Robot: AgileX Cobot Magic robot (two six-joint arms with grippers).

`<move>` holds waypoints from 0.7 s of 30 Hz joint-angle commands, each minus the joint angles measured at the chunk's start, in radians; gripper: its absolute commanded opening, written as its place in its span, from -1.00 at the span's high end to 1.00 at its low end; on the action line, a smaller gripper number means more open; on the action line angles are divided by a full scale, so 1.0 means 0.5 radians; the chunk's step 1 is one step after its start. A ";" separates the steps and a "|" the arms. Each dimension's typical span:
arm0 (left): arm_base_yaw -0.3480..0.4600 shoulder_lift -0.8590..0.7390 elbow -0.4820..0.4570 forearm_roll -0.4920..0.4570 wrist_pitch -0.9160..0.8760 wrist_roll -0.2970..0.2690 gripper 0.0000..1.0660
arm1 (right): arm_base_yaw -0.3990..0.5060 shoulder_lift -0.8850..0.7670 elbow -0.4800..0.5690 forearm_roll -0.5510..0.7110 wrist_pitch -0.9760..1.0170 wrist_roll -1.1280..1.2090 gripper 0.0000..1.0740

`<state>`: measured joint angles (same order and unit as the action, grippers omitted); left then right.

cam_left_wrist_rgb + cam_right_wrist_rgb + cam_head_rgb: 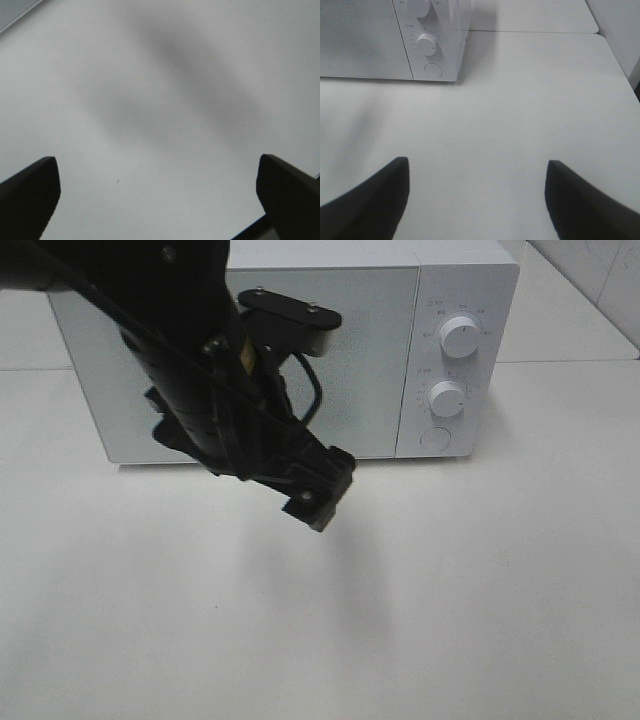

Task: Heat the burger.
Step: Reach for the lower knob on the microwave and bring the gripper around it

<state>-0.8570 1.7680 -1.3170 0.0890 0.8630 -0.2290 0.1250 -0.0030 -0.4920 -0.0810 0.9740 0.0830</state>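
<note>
The burger shows in no view. A white microwave (pixel 340 360) stands at the back of the table with its door shut. My left arm hangs in front of that door, and its gripper (pixel 318 505) points down over the white table. In the left wrist view the left gripper (pixel 156 165) is open, with only bare tabletop between its dark fingers (pixel 30 195). In the right wrist view the right gripper (pixel 477 162) is open too and holds nothing, and the microwave (pixel 380 45) lies ahead of it and off to one side.
The microwave's panel carries two round knobs (pixel 459 336) (pixel 446 398) and a round button (pixel 435 438). The white table (pixel 450 590) spreads out in front of it. A tiled wall (pixel 600 280) rises at the back right. The table's edge (pixel 620 65) shows in the right wrist view.
</note>
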 commanded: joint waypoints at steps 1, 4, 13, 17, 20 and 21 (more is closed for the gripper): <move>0.130 -0.092 -0.014 0.048 0.218 -0.052 -0.88 | -0.014 -0.062 0.000 0.006 -0.030 -0.012 -0.38; 0.324 -0.186 -0.012 -0.010 0.336 -0.018 -0.88 | -0.014 -0.062 0.000 0.006 -0.030 -0.012 -0.38; 1.016 -0.642 0.160 -0.234 0.468 0.232 -0.88 | -0.014 -0.062 0.000 0.006 -0.030 -0.012 -0.38; 1.290 -0.886 0.388 -0.232 0.452 0.276 -0.88 | -0.014 -0.062 0.000 0.006 -0.030 -0.012 -0.38; 1.452 -1.106 0.594 -0.226 0.392 0.328 -0.88 | -0.014 -0.062 0.000 0.006 -0.030 -0.012 -0.38; 1.498 -1.184 0.670 -0.226 0.366 0.342 -0.88 | -0.014 -0.062 0.000 0.006 -0.030 -0.012 -0.38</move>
<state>-0.1150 1.1920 -0.9910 -0.0110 1.0600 -0.0700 0.1250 -0.0030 -0.4920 -0.0810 0.9740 0.0830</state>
